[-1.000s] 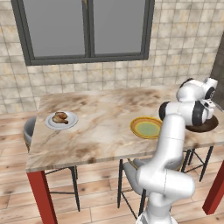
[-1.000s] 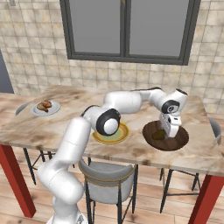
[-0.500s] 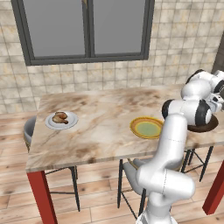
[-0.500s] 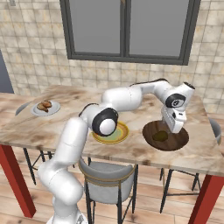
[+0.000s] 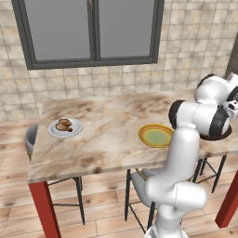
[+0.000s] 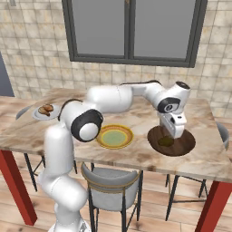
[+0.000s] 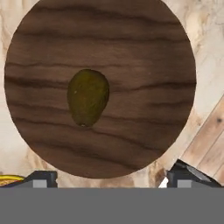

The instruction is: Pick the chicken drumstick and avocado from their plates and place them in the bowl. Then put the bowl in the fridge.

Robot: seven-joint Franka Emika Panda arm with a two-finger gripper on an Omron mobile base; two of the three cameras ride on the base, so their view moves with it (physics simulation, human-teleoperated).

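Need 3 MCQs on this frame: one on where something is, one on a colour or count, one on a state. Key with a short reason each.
1. Where is the avocado?
A. on the yellow-rimmed plate
B. in the bowl
C. on the floor

2. How many plates are on the table?
A. one
B. two
C. four

3. How do the jaws stand?
A. open, holding nothing
B. shut on the drumstick
C. shut on the bowl's rim

Key:
1 B: the hand view shows the avocado lying on the brown wood inside the bowl.
2 B: a small white plate with the drumstick, and a yellow-rimmed plate with nothing on it.
3 A: the gripper hangs above the bowl with its fingertips wide apart at either side of the hand view, nothing between them.
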